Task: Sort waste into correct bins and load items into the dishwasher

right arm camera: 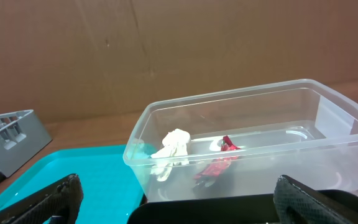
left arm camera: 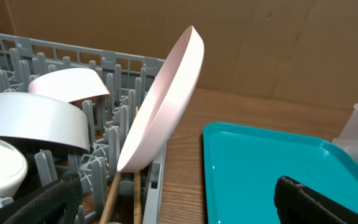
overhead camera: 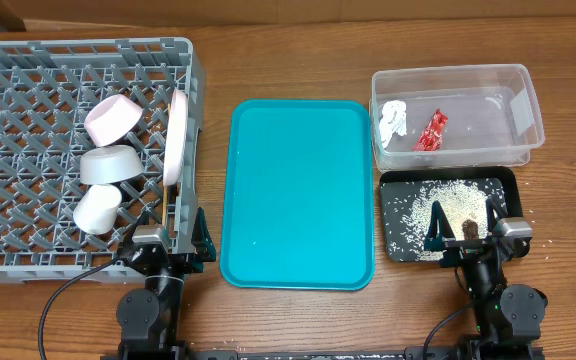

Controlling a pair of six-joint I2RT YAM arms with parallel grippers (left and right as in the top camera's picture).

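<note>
- While both of my arms sit at the near edge of the table, the large teal rectangular tray (overhead camera: 301, 190) lies between them.
- My left gripper (overhead camera: 168, 238) hovers just off the teal tray's near left corner. Its jaws are spread wide with nothing between them.
- My right gripper (overhead camera: 465, 232) is to the right of the teal tray, over the near end of the shallow black rectangular tray (overhead camera: 503, 180). Its jaws are also wide apart and hold nothing.
- Left of the teal tray stands the big grey lattice dish rack (overhead camera: 28, 60).
- A large round white plate (overhead camera: 177, 138) stands on edge along the rack wall nearest the teal tray, tilted.
- Further left in the rack are a pinkish bowl (overhead camera: 113, 115), a pale grey bowl (overhead camera: 108, 163) and a white cup (overhead camera: 98, 210), in a line from far to near.
- Two thin wooden chopsticks (left arm camera: 112, 193) lean in the rack under the plate's lower edge.
- Right of the teal tray, at its far end, the clear plastic tub (overhead camera: 528, 110) holds a crumpled white tissue (overhead camera: 394, 118) and a small red shiny wrapper (overhead camera: 432, 131), close together but apart.
- The black tray, just nearer than the tub, carries scattered white rice grains (overhead camera: 438, 205) and a brown food lump (overhead camera: 469, 231) between my right fingers.
</note>
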